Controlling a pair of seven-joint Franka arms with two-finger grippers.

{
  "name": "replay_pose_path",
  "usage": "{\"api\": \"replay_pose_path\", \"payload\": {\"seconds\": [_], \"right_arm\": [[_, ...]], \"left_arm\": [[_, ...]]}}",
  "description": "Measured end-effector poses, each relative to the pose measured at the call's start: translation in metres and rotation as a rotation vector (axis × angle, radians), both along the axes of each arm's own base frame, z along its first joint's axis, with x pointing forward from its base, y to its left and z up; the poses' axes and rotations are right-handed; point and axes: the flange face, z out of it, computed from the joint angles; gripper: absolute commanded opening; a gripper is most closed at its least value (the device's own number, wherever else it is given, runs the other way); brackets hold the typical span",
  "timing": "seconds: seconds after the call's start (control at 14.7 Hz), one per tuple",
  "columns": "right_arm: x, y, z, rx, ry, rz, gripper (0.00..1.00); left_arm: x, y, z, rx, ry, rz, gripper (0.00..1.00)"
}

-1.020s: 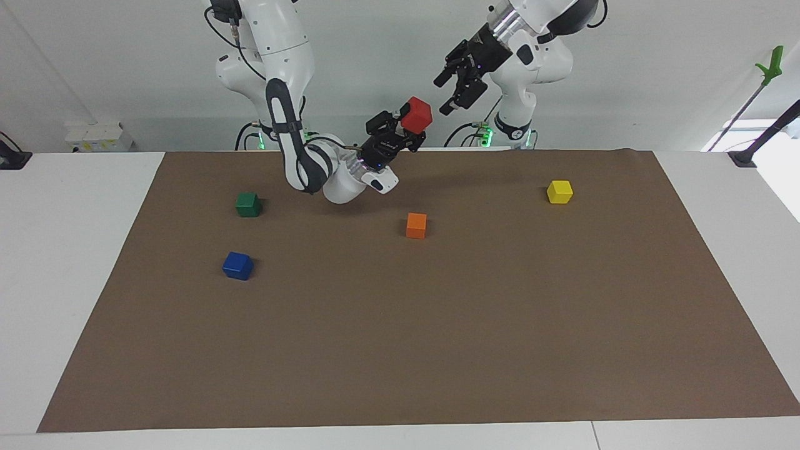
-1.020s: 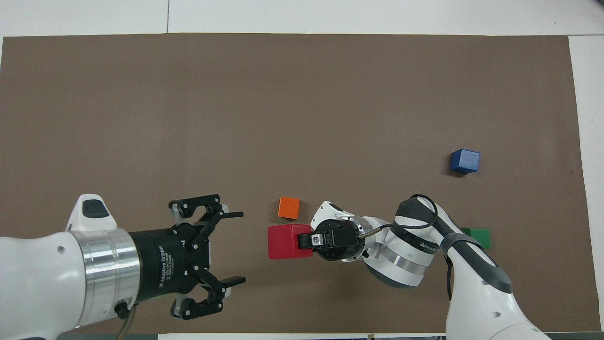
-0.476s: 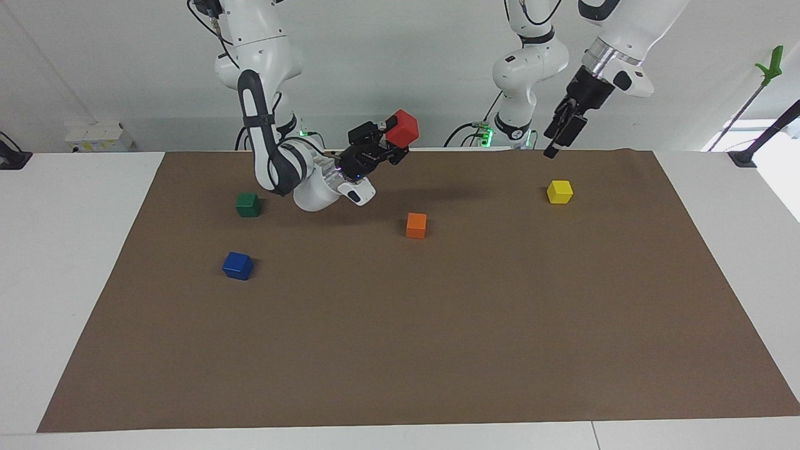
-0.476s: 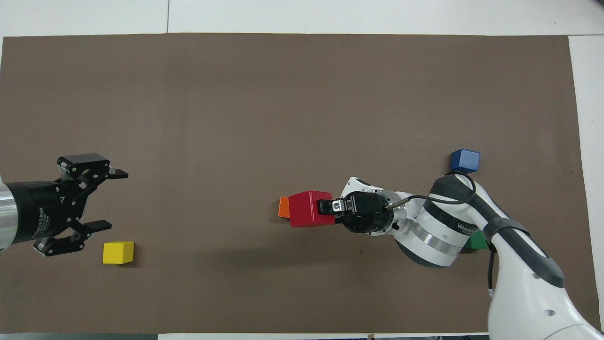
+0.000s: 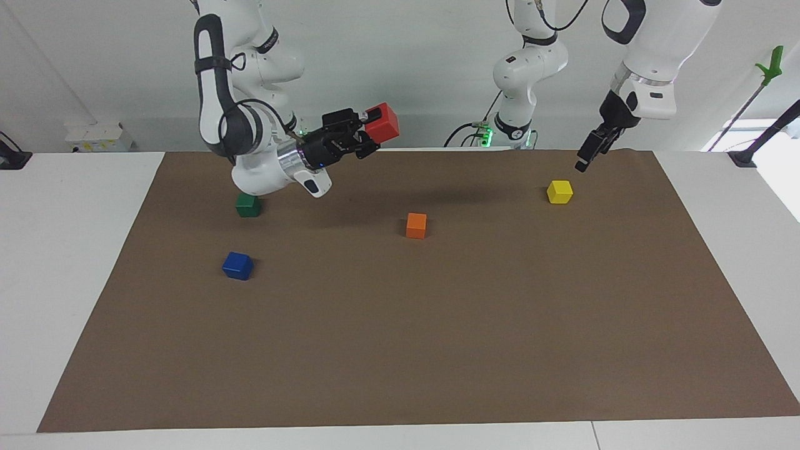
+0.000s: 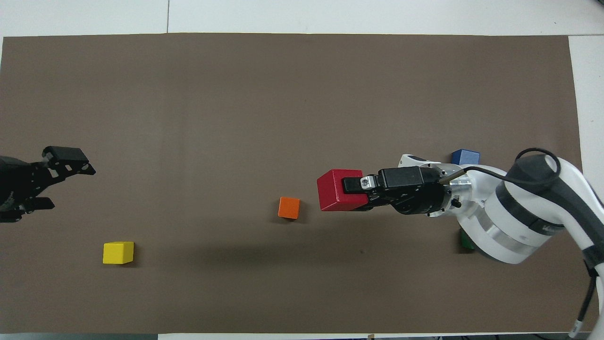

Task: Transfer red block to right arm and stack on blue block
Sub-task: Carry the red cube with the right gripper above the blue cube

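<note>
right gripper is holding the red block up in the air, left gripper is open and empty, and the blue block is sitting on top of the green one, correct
One thing is wrong: the blue block is not on the green block. In the facing view both sit apart on the brown mat, the blue one farther from the robots. The rest holds: the right gripper holds the red block in the air, and the left gripper is open and empty.

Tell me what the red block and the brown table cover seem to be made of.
Red block, held in the right claw: probably painted wood or hard plastic; crisp edges, smooth, evenly coloured faces, only a faint sheen.
Brown table cover: looks like matte paper or thin card; flat, no glare, with a slightly wavy edge at one corner.
</note>
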Motion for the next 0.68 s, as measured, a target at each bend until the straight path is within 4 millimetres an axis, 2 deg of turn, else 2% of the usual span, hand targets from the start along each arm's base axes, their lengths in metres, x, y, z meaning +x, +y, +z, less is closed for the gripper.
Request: {"api": "replay_pose_path", "payload": {"seconds": [0.14, 0.41, 0.68], "right_arm": [[0.001, -0.021, 0.023, -0.092, -0.008, 0.032, 0.0], [0.011, -0.051, 0.053, -0.327, -0.014, 0.099, 0.0], [0.021, -0.061, 0.102, -0.623, -0.038, 0.143, 0.0]], "left_arm": [[0.014, 0.014, 0.011, 0.043, -0.012, -0.058, 1.0], [0.036, 0.024, 0.026, 0.056, -0.015, -0.098, 1.0], [0.046, 0.029, 0.024, 0.065, 0.0, -0.11, 1.0]]}}
